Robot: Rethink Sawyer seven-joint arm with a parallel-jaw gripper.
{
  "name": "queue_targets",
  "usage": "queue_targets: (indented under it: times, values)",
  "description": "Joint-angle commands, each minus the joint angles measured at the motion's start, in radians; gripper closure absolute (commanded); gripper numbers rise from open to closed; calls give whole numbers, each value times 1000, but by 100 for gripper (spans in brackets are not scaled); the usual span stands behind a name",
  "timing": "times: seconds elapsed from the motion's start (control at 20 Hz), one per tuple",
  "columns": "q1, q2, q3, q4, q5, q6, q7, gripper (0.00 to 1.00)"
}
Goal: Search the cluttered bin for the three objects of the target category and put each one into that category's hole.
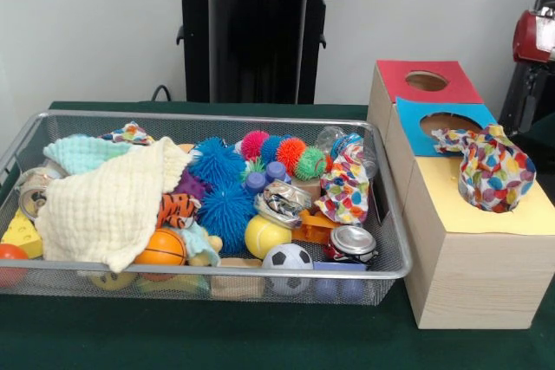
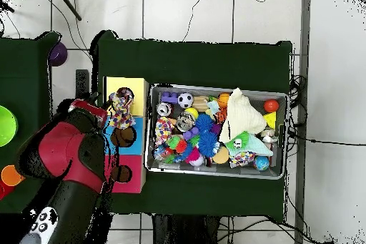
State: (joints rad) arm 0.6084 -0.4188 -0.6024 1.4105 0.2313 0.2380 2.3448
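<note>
How the jaws stand cannot be told: the arm hangs over the boxes in the overhead view and hides its own end, and the front view shows only a red part of it at the right edge. The target looks to be cloth, judging by the spotted cloth crumpled on the yellow box, over where its hole should be and not yet down inside. Cloth is light, limp and not fragile. It will sag and trail from a pinch, so a raised fold or bunched peak is the best hold, and a trailing corner could catch on the mesh or drag a neighbour along. In the bin, nearest the front rim, lie a soccer ball, a can and an orange ball. Behind them a big cream cloth spreads over the left half, partly covering a tiger toy. A second spotted cloth stands bunched by the right wall, beside a crushed can, easy to reach from above. Farther back are blue spiky balls, a mint cloth and a row of small fuzzy balls. Beyond the yellow box, the blue box and the red box show open, empty-looking holes.
</note>
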Motion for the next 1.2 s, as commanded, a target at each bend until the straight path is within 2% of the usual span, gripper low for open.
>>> queue_targets:
  times: [0.05, 0.45, 0.9, 1.2]
  values:
    - [-29, 52, 79, 131, 84, 48, 264, 0]
    - [-95, 27, 165, 181, 149, 47, 226, 0]
    - [-92, 9, 119, 177, 171, 123, 204, 0]
    - [-120, 36, 155, 161, 170, 103, 177, 0]
